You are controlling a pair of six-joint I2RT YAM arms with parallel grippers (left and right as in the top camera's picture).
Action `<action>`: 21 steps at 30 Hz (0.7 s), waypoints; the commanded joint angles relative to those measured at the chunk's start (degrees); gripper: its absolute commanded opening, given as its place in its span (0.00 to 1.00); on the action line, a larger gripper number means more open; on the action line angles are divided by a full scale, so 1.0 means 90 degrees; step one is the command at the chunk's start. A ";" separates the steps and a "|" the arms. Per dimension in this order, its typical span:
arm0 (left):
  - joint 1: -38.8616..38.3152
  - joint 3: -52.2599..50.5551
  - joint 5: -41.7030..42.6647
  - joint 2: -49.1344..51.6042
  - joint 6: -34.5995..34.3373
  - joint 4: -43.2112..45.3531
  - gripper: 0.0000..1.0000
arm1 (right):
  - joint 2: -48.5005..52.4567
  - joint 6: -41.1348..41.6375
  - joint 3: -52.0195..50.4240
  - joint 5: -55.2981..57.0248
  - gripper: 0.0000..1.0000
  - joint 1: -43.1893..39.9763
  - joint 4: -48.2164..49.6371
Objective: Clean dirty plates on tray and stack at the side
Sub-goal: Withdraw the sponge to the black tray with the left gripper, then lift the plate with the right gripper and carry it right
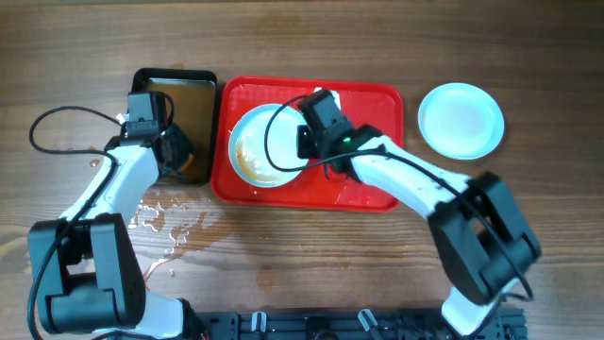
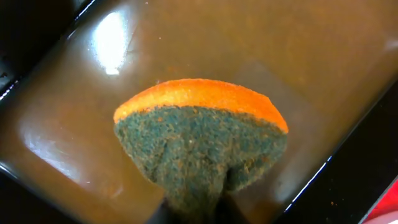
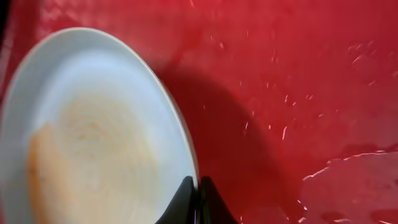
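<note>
Table point(image 1: 528, 57) of brown wood is seen from overhead, with a red tray point(image 1: 373, 104) set near its middle. A dirty plate point(image 1: 257, 151), streaked with brown, is found on the left half of the tray. A clean plate point(image 1: 461, 120) is set on the table just right of the tray, apart from it. A black pan point(image 1: 179, 74) is placed just left of the tray. The left gripper point(image 1: 177, 156) is held over the pan, and the right gripper point(image 1: 304, 146) is placed at the right edge of the dirty plate. A patch of spilled water point(image 1: 165, 219) is spread on the table beside the left arm.

From the left wrist, a sponge point(image 2: 199, 143), orange on top and dark green on its near face, is seen over brownish water point(image 2: 298, 56) in the pan. Its lower end is squeezed to a narrow neck, clamped by the left gripper. Whether the water is touched cannot be told.

From the right wrist, the rim of the dirty plate is seen pinched between the two dark fingers point(image 3: 184, 202), which are closed on it. A brown smear is spread over the plate's middle. A shadow is cast on the tray just right of the rim, and small drops are scattered over the red surface.
</note>
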 commanded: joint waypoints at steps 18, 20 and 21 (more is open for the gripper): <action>0.0012 -0.0012 0.0051 0.0044 0.0058 0.0036 1.00 | -0.1719 -0.2888 -0.0039 0.4170 0.04 0.0017 -0.0362; 0.0012 -0.0012 0.0053 0.0044 0.0058 0.0034 1.00 | -0.1724 -0.3339 -0.0039 0.4889 0.04 0.0087 -0.0340; 0.0012 -0.0012 0.0051 0.0044 0.0058 0.0034 1.00 | -0.1724 -0.3524 -0.0039 0.5124 0.04 0.0121 -0.0328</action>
